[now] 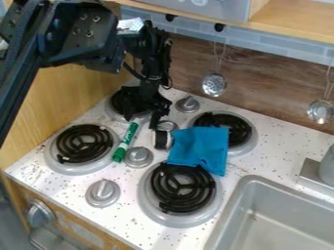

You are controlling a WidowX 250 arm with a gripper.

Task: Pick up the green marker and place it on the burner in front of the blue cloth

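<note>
Over the rear left burner, the black gripper (142, 115) hangs pointing down with its fingers apart. Just below it a green marker (125, 142) lies slanted on the white stovetop, its upper end close to the fingers; whether they touch cannot be told. To the right, a small black and white round object (161, 139) stands beside a blue cloth (201, 147). The cloth is spread between the two right burners and covers part of each.
Black coil burners (83, 143) and silver knobs (103, 193) are set in the stovetop. A grey sink (228, 215) is at the lower right, with a metal faucet base (314, 177) behind it. Ladles (214, 84) hang at the back wall under a wooden shelf (293, 19).
</note>
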